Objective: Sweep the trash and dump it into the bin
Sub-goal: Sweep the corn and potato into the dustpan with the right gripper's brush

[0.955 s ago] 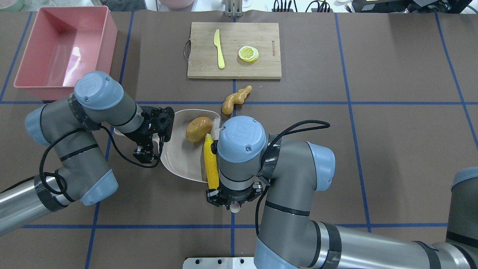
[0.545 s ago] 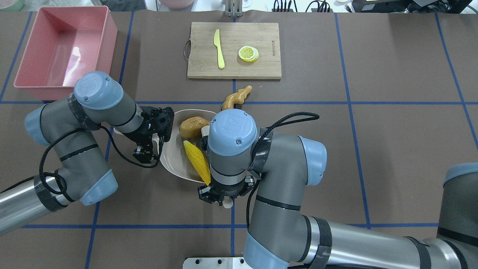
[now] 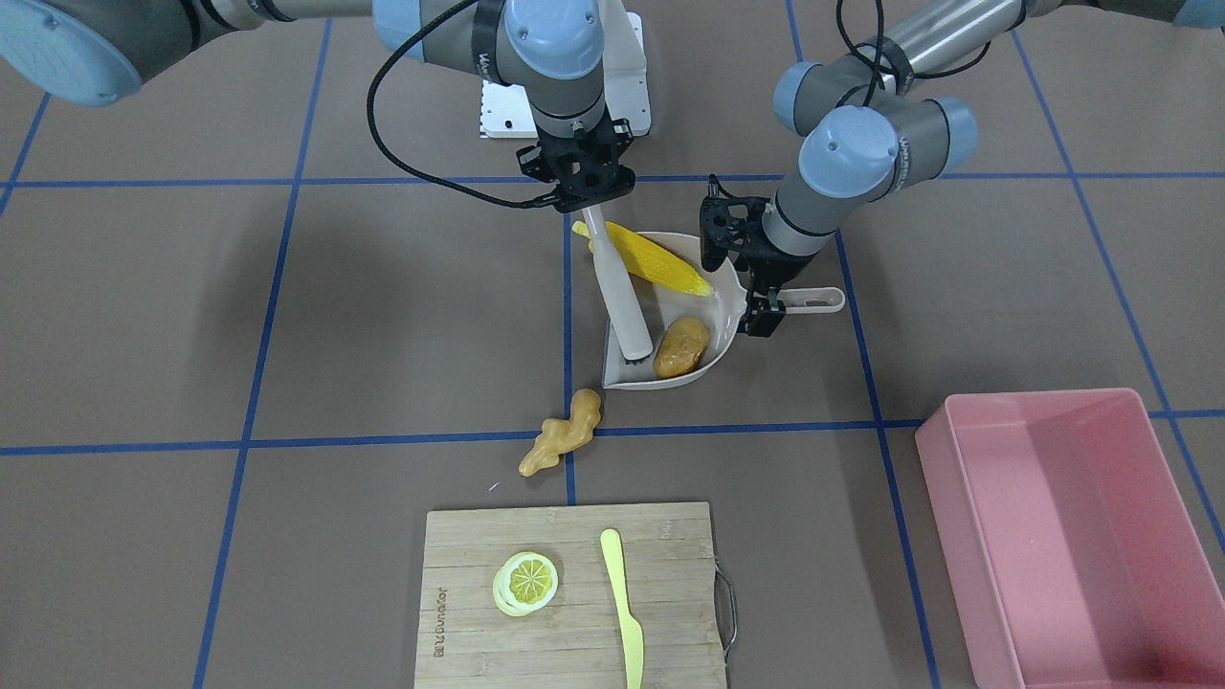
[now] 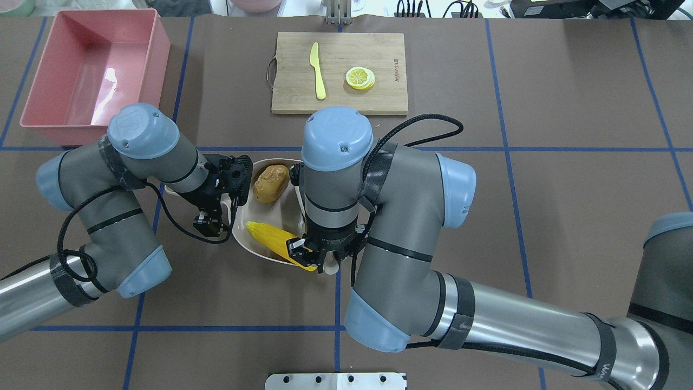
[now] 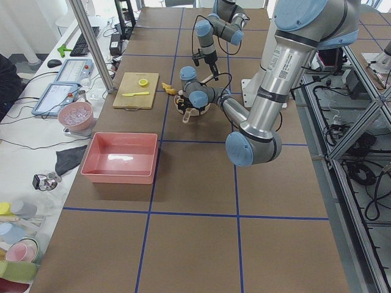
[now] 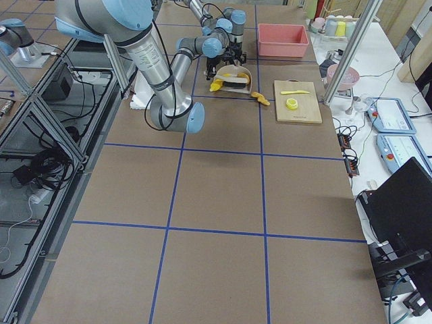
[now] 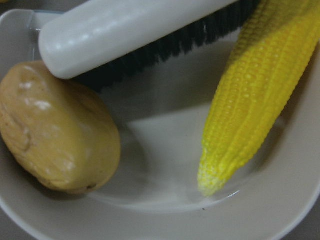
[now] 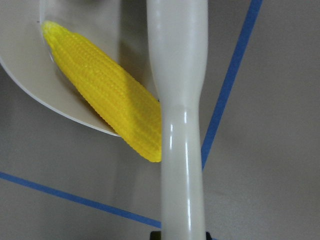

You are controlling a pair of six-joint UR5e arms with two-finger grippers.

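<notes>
- Right gripper [image 3: 584,196]: fingers clamped on the handle of the white brush [image 3: 617,292]. Brush head, black bristles down, sits at the dustpan's open mouth, just beside the potato.
- Left gripper [image 3: 766,311]: fingers wide open at the handle of the beige dustpan [image 3: 729,297], which rests on the tabletop [image 3: 287,335].
- Corn cob [image 3: 643,256]: lying in the dustpan. One end points into the pan; the other overhangs the rim on the robot's side, under the brush handle.
- Potato [image 3: 680,346]: inside the dustpan, near its mouth, touching or nearly touching the bristles.
- Ginger root [image 3: 563,435]: on the tabletop, outside the dustpan, just beyond its mouth, between the pan and the cutting board [image 3: 574,598].
- Cutting board carries the lemon slice [image 3: 525,580] and the yellow knife [image 3: 622,608], well apart from each other.
- Pink bin [image 4: 92,70]: on the tabletop at far left of the overhead view, well apart from the dustpan, nothing visible inside.
</notes>
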